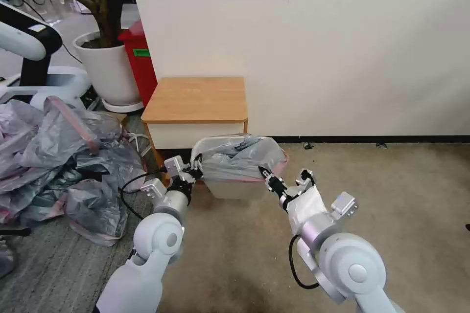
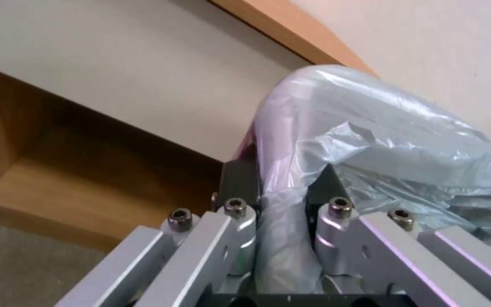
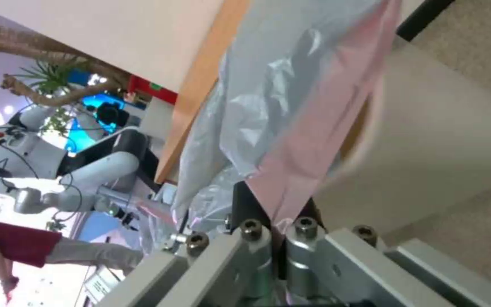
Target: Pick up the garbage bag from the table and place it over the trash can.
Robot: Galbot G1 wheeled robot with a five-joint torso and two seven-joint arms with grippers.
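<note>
The garbage bag point(image 1: 241, 156), grey and crinkly with a pink rim band, is stretched across the top of the cream trash can point(image 1: 230, 189), which stands on the floor in front of the table point(image 1: 196, 100). My left gripper point(image 1: 196, 172) is shut on the bag's left edge, and the plastic is bunched between its fingers point(image 2: 282, 192). My right gripper point(image 1: 265, 174) is shut on the bag's right edge. In the right wrist view the gripper point(image 3: 277, 213) clamps the pink band beside the can's wall point(image 3: 439, 140). The bag point(image 3: 268, 106) billows above the can's rim.
A heap of similar grey-pink bags point(image 1: 58, 156) lies on the floor at the left. A white plant pot point(image 1: 110, 68) and a red bin point(image 1: 142, 58) stand behind it. The wall rises behind the table. Open carpet point(image 1: 391, 181) lies to the right.
</note>
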